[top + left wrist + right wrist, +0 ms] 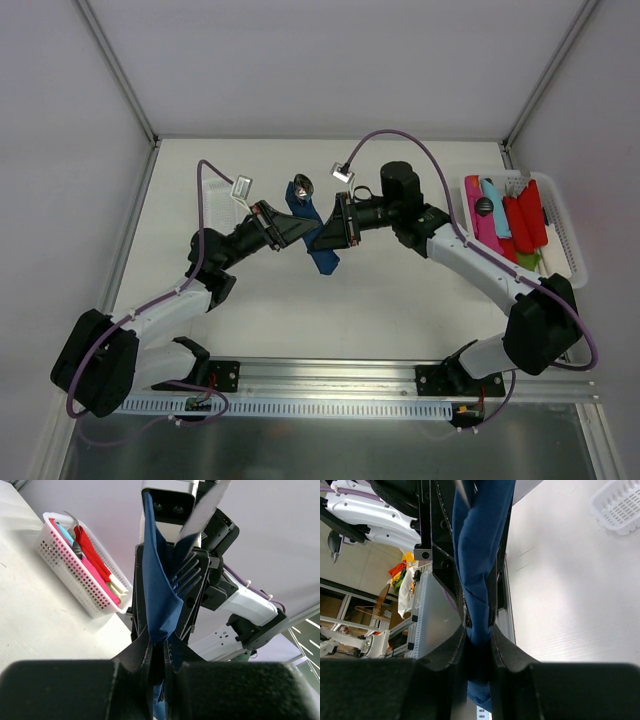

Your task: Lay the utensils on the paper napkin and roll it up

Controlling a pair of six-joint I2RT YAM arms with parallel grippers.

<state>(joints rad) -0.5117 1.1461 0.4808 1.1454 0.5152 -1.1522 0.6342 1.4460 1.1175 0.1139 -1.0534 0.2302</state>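
The dark blue paper napkin (322, 258) hangs rolled into a long bundle above the table's middle, held between both grippers. A shiny spoon bowl (303, 185) sticks out of its far end. My left gripper (305, 232) comes in from the left and is shut on the paper napkin (160, 590); its jaws pinch the cloth flat in the left wrist view. My right gripper (326, 236) faces it from the right, jaws pressed on the thicker roll (480, 555). A pale blurred utensil handle (205, 507) shows beside the napkin's top. The rest of the utensils is hidden inside the roll, except for a fork's tines.
A white perforated basket (565, 240) at the right edge holds red, pink and turquoise plastic pieces (510, 215); the basket (60, 560) also shows in the left wrist view. A low white tray (215, 190) lies at the back left. Enclosure walls surround the table.
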